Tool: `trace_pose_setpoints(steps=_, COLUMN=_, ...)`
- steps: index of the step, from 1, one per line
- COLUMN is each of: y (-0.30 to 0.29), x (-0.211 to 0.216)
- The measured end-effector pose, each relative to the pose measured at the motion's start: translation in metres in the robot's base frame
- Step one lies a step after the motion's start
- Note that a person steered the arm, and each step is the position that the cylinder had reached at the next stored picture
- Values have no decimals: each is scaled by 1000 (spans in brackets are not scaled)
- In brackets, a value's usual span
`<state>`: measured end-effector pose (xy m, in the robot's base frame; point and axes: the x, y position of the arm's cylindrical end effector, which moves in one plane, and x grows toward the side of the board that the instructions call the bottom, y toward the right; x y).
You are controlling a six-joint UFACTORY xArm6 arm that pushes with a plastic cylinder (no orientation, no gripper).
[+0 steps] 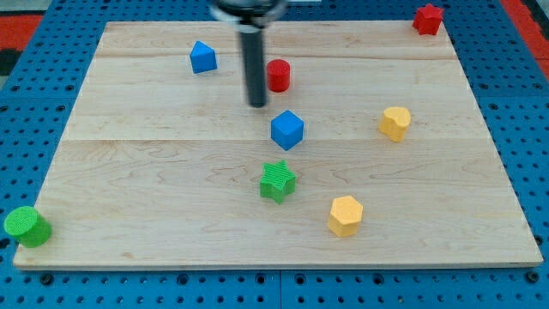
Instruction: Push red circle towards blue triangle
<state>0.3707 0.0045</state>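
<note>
No jaws are fitted on this arm, so nothing is held or squeezed; only a straight dark rod is seen, coming down from the view's top. My tip (257, 105) is set on the wooden board (154, 189), near the top, approx. in the middle from left to right.

The red circle (277, 75) is found just beside the rod, on the view's right and a bit higher up than the tip. Whether the rod is touching it can't be told. The blue triangle (202, 57) is placed on the other side of the rod, to the view's left and a bit higher up, w/ a clear gap between. So the rod is seen between the 2 task blocks.

A blue cube (287, 130) is seen near the tip, lower and to the view's right, not touching. Below that a green star (277, 181) is found. A yellow block w/ many flat sides (346, 215) is placed lower right of the star, and another yellow block (395, 123) is seen far right of the cube.

A red star-like block (427, 19) is set at the top right corner. A green round block (27, 227) is seen at the bottom left corner, partly off the board's edge. The board is laid on a blue base full of small holes (34, 103).
</note>
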Motion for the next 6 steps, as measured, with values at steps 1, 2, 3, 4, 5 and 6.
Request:
trace_pose_setpoints(steps=1, y=34, x=28)
trace_pose_setpoints(steps=2, y=48, x=17)
trace_pose_setpoints(steps=3, y=48, x=-16)
trace_pose_setpoints(steps=4, y=47, x=-40)
trace_pose_setpoints(steps=5, y=27, x=-49)
trace_pose_setpoints(steps=6, y=-15, x=-49)
